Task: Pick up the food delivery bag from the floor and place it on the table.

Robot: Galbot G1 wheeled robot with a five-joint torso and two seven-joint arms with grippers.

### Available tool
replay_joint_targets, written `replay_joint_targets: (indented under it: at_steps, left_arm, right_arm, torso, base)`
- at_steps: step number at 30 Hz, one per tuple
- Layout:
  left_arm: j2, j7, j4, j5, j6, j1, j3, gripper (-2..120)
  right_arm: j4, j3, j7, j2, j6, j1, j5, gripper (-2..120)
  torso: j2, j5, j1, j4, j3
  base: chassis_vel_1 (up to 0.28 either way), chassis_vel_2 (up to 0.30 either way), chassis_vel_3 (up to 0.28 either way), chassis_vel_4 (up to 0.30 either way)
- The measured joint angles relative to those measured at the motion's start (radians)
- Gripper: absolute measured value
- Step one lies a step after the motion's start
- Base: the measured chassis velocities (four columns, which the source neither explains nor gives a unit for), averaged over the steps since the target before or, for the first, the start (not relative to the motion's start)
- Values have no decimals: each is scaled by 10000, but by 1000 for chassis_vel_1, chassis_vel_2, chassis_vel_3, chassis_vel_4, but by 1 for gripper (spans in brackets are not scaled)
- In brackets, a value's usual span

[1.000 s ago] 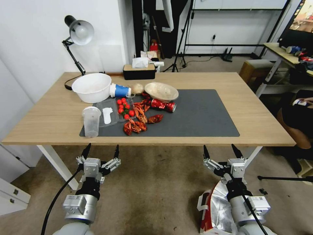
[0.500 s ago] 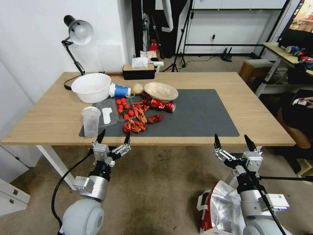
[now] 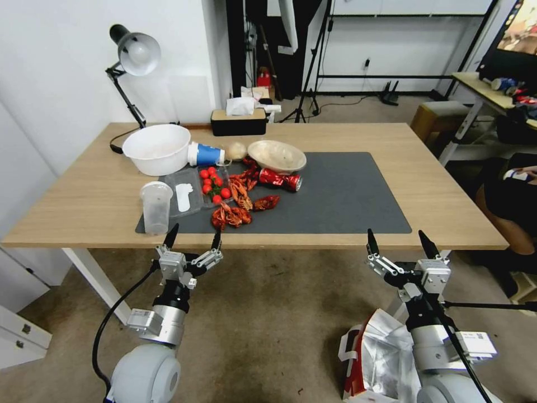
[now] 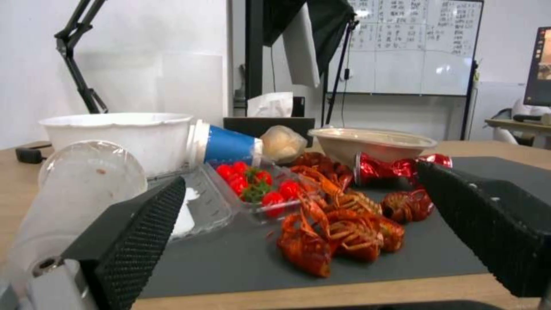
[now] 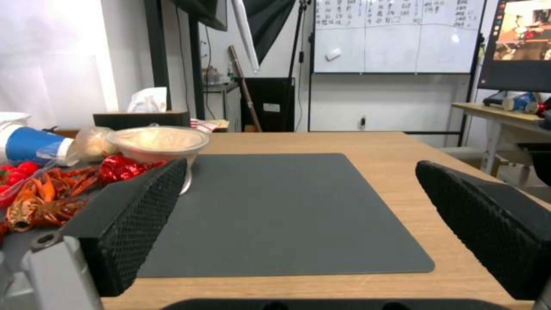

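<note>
The food delivery bag (image 3: pixel 373 362), white with a red side and silver foil lining, stands open on the carpeted floor (image 3: pixel 268 324) at the lower right. My right arm hides part of it. The right gripper (image 3: pixel 398 238) is open and raised above the bag, just in front of the table (image 3: pixel 442 190) edge. Seen from the right wrist, its fingers (image 5: pixel 132 219) frame the bare dark grey mat (image 5: pixel 287 206). To the left, my left gripper (image 3: pixel 193 236) is also open and empty at the table's front edge, facing the food scraps (image 4: pixel 338 228).
The mat's left half holds a white bowl (image 3: pixel 157 149), blue cup (image 3: pixel 208 155), tomatoes (image 3: pixel 213 184), crayfish shells (image 3: pixel 238 204), a crushed red can (image 3: pixel 281 180), a clear cup (image 3: pixel 156 207) and a beige bowl (image 3: pixel 277 156). A lamp (image 3: pixel 134 56) and tissue box (image 3: pixel 239 120) stand behind. A person sits at the right edge.
Over the last second the right arm rose and both arms shifted right, bringing the open grippers up to the table's front edge. In the last half second they barely moved.
</note>
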Motion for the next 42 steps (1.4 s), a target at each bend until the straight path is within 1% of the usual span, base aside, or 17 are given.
replay_joint_targets:
  at_steps: [3, 4, 7, 11, 14, 16, 19, 20, 23, 25, 27, 29, 31, 33, 38, 39, 42]
  left_arm:
    - [-10, -4, 0, 13, -92, 70, -7, 100]
    - [-10, -4, 0, 13, -92, 70, -7, 100]
    - [-29, -13, -10, 20, -125, 112, -22, 100]
    - [-36, -16, -20, 38, -133, 140, -25, 100]
    - [-37, -32, -20, 103, -142, 198, -18, 100]
    - [-35, -33, -20, 116, -142, 206, -16, 100]
    - [5, -34, -44, 155, -141, 259, -7, 100]
    - [5, -34, -44, 155, -141, 259, -7, 100]
    - [33, -32, -95, 232, -140, 296, 7, 100]
    - [33, -32, -114, 238, -139, 305, 11, 100]
    - [25, -33, -191, 243, -128, 354, 33, 100]
    - [26, -34, -203, 243, -125, 365, 38, 100]
    - [34, -36, -219, 252, -121, 389, 41, 100]
    - [34, -37, -219, 256, -121, 397, 41, 100]
    - [-18, -62, -219, 300, -128, 431, 43, 100]
    - [-18, -62, -219, 300, -128, 431, 43, 100]
    - [-87, -130, -216, 325, -126, 448, 19, 100]
  right_arm:
    - [13, -18, -5, 11, 33, -25, 1, 100]
    - [13, -18, -5, 11, 33, -25, 1, 100]
    - [14, -36, -6, 11, 59, -39, 0, 100]
    - [13, -38, -6, 18, 70, -38, 0, 100]
    - [5, -30, -5, 26, 75, -33, -3, 100]
    - [-9, -30, -5, 25, 76, -31, -6, 100]
    - [-28, -34, -1, 27, 81, -46, -24, 100]
    - [-28, -34, -1, 27, 81, -46, -24, 100]
    - [-4, -35, -8, 23, 103, -67, -91, 100]
    - [17, -33, -15, 24, 104, -74, -103, 100]
    - [94, -28, -40, 29, 101, -102, -118, 100]
    - [110, -24, -51, 28, 99, -112, -119, 100]
    - [132, -7, -80, 13, 93, -133, -124, 100]
    - [132, 0, -81, 13, 92, -133, -134, 100]
    - [117, 3, -100, 62, 93, -146, -279, 100]
    - [117, 3, -100, 62, 93, -146, -279, 100]
    - [102, -11, -111, 109, 93, -125, -329, 100]
  torso:
    - [-198, 0, -85, 0, -113]
    - [-198, 0, -85, 0, -113]
    - [-421, 0, -183, 0, -236]
    - [-556, 0, -244, 1, -309]
    - [-777, -1, -343, 0, -434]
    - [-824, -1, -365, 0, -460]
    - [-1031, 0, -450, 0, -581]
    - [-1031, 0, -450, 0, -581]
    - [-1211, 0, -526, 0, -686]
    - [-1251, 0, -545, 0, -708]
    - [-1404, 0, -617, 0, -787]
    - [-1454, 0, -640, 0, -818]
    - [-1620, 0, -704, 0, -917]
    - [-1665, 0, -722, 1, -943]
    - [-1927, 0, -833, 0, -1095]
    - [-1927, 0, -833, 0, -1095]
    - [-2129, 0, -920, 0, -1208]
  base:
    - [0, 0, 0, 0]
    - [0, 0, 0, 0]
    - [0, 0, 0, 0]
    - [0, 0, 0, 0]
    - [0, 0, 0, 0]
    - [0, 0, 0, 0]
    - [0, 0, 0, 0]
    - [0, 0, 0, 0]
    - [0, 0, 0, 0]
    - [0, 0, 0, 0]
    - [0, 0, 0, 0]
    - [0, 0, 0, 0]
    - [0, 0, 0, 0]
    - [0, 0, 0, 0]
    - [0, 0, 0, 0]
    - [0, 0, 0, 0]
    - [0, 0, 0, 0]
